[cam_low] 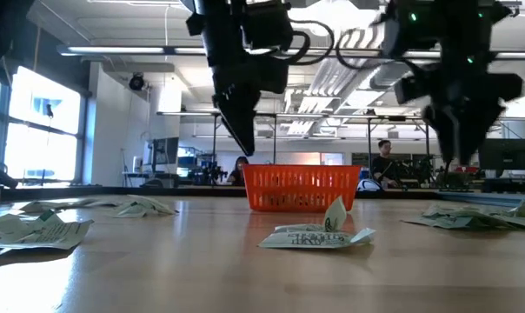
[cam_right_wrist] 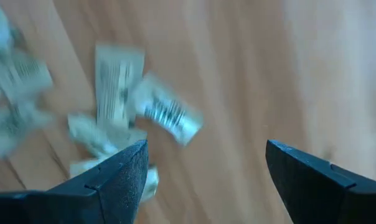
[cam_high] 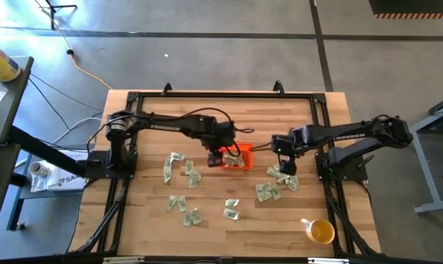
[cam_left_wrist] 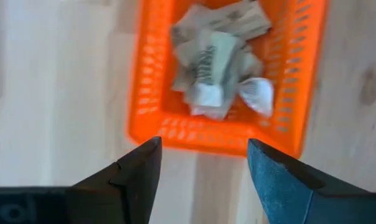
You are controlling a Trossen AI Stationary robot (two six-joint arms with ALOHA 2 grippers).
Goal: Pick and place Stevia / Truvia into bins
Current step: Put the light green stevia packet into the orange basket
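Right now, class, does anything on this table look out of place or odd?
Mostly the packets lie crumpled and scattered on the table, outside the orange bin. A yellow cup stands near one corner, unrelated to the sorting.

one orange bin [cam_high: 238,157]; one yellow cup [cam_high: 320,232]; two arms; many scattered packets [cam_high: 191,176]

We see the orange bin [cam_low: 302,188] standing mid-worktop [cam_low: 202,269], a crumpled packet [cam_low: 319,235] lying just before it. More packets [cam_low: 45,228] lie scattered at the far left and right. The left gripper [cam_low: 242,130] hangs above the bin's left end; the right gripper [cam_low: 461,143] hangs over the right-hand packets [cam_low: 480,216]. A person [cam_low: 382,162] sits behind.
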